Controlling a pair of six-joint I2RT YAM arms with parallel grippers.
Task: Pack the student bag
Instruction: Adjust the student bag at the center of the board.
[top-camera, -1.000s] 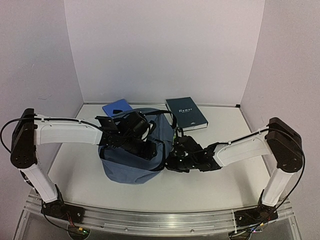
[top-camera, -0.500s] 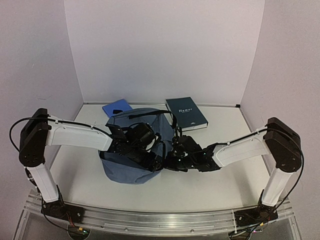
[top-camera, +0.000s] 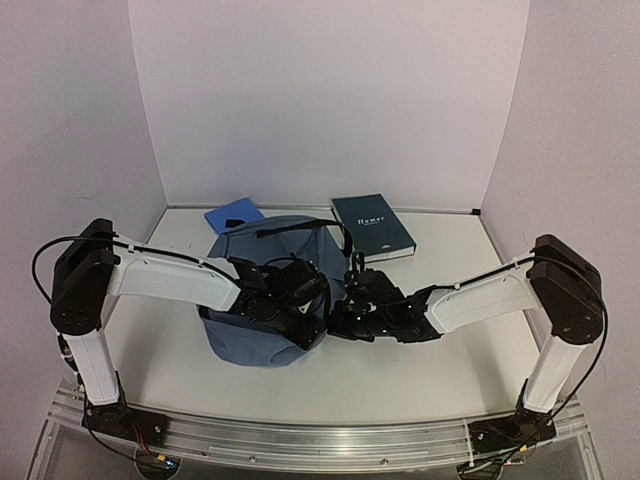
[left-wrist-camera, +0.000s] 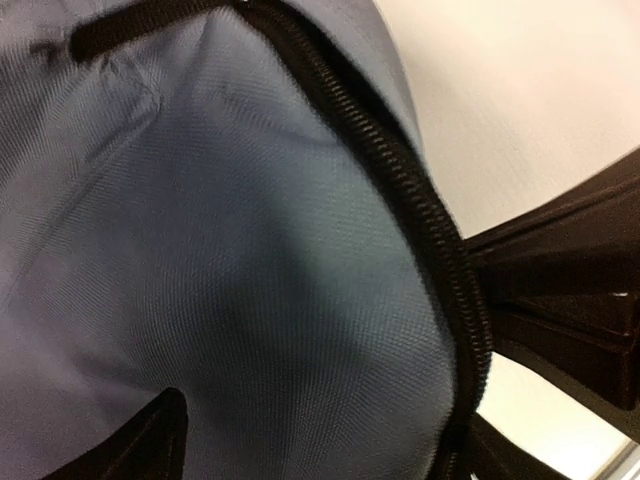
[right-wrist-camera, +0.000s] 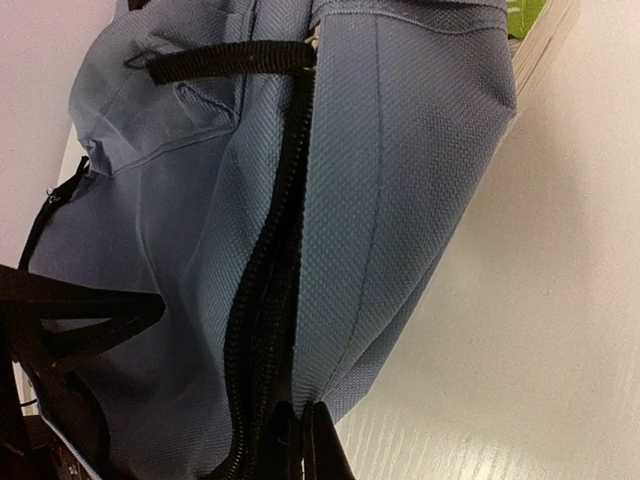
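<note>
The student bag (top-camera: 250, 325), slate-blue with a black zipper, lies in a heap left of the table's middle. My right gripper (top-camera: 338, 322) is at the bag's right edge. In the right wrist view its jaws (right-wrist-camera: 312, 440) are shut on the bag's fabric (right-wrist-camera: 400, 200) beside the zipper (right-wrist-camera: 265, 300). My left gripper (top-camera: 303, 318) presses down on the bag's front right part. It is open, and the bag's cloth (left-wrist-camera: 220, 260) fills the space between its fingertips (left-wrist-camera: 150, 440). The zipper (left-wrist-camera: 400, 180) runs past its right side.
A blue book (top-camera: 235, 217) lies behind the bag at the back left. A dark teal book (top-camera: 373, 226) lies at the back, right of the bag. The two grippers are almost touching; the right one's black body (left-wrist-camera: 570, 320) shows in the left wrist view.
My left arm has dropped and swung right, from the bag's top to its front right part, and its jaws have widened. My right gripper has stayed at the bag's right edge.
</note>
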